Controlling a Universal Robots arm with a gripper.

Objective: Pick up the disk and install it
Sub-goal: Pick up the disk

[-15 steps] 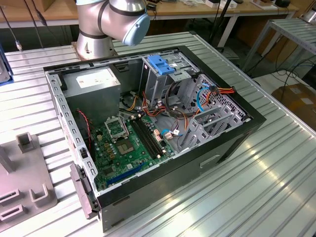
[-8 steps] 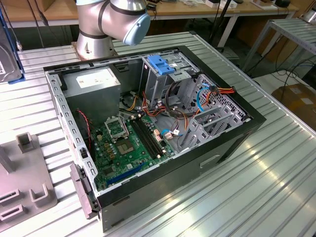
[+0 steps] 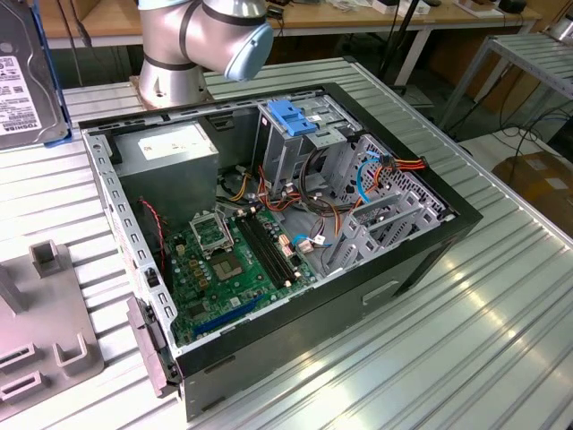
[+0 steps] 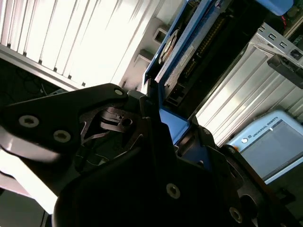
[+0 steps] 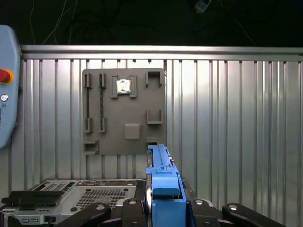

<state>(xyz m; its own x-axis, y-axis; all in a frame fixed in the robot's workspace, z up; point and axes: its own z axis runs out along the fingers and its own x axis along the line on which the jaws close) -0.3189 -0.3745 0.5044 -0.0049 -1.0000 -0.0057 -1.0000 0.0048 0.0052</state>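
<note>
The disk stands edge-on between the black fingers of my gripper, its bright blue rail facing the first wrist view. In the second wrist view its dark body and blue rails stick out past the gripper, which is shut on it. In the exterior view the disk hangs in the air at the far left, above the table and away from the open computer case. Inside the case, a metal drive cage with a blue latch piece sits at the back.
A grey fixture plate with small holders lies on the ribbed metal table under the gripper, also seen as the plate at the exterior view's left. A teach pendant lies beside it. The arm's base stands behind the case.
</note>
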